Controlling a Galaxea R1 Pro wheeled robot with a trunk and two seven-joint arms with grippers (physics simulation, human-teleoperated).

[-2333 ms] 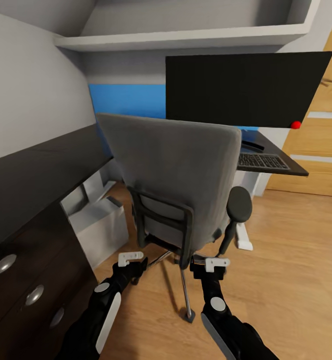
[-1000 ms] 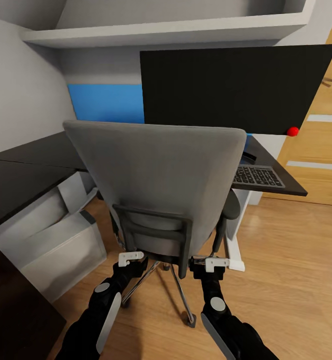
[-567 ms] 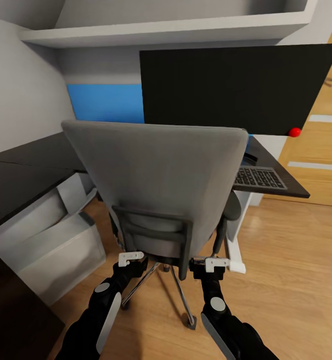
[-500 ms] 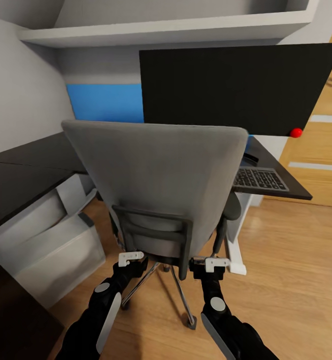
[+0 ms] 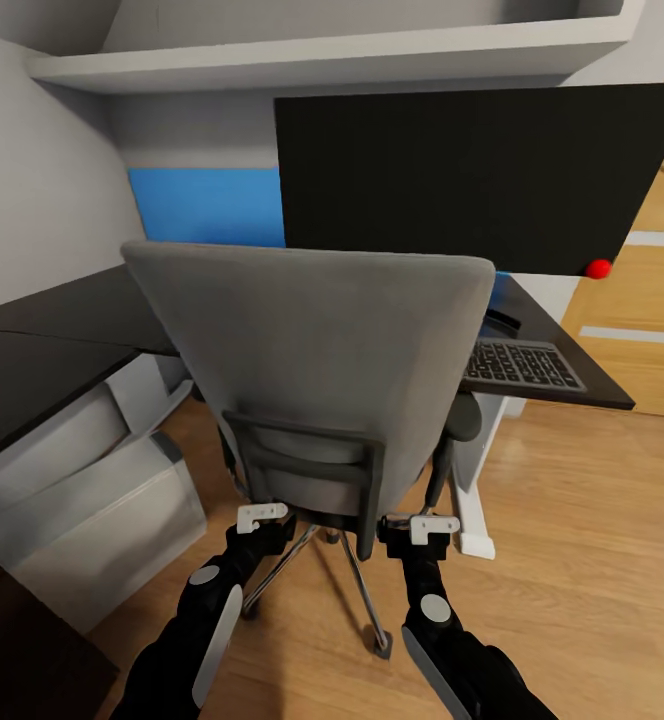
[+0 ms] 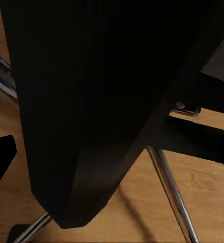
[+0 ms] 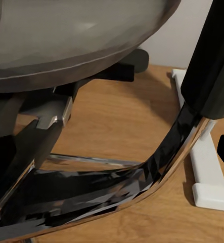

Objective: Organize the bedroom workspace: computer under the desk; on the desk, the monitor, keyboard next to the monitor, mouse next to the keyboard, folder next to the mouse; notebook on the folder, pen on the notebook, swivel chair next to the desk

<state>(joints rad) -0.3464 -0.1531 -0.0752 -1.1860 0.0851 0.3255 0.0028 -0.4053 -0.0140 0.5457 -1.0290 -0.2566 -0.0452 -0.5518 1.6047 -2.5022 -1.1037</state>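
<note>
Two hands sit low behind the swivel chair (image 5: pixel 322 350), close to the bottom of its black back frame: the left hand (image 5: pixel 263 517) near the frame's left lower corner, the right hand (image 5: pixel 422 527) near its right lower corner beside the armrest post. Whether either hand is spread or pressed together cannot be told from the head view, but the wrist views show the fingers of both hands wide apart.

The chair faces the black L-shaped bench (image 5: pixel 92 310), its grey back toward the camera, tucked into the corner of the L. On the bench behind it stands the monitor (image 5: pixel 472 170), with a red dot at its lower right corner. The keyboard (image 5: pixel 522 365) lies on the bench in front of the monitor, partly hidden by the chair back. The computer (image 5: pixel 102 520) sits on the wooden floor (image 5: pixel 572 560) under the bench's left wing. The right wrist view shows the chair's chrome base (image 7: pixel 117 187) and a white bench leg foot (image 7: pixel 208 167).
</note>
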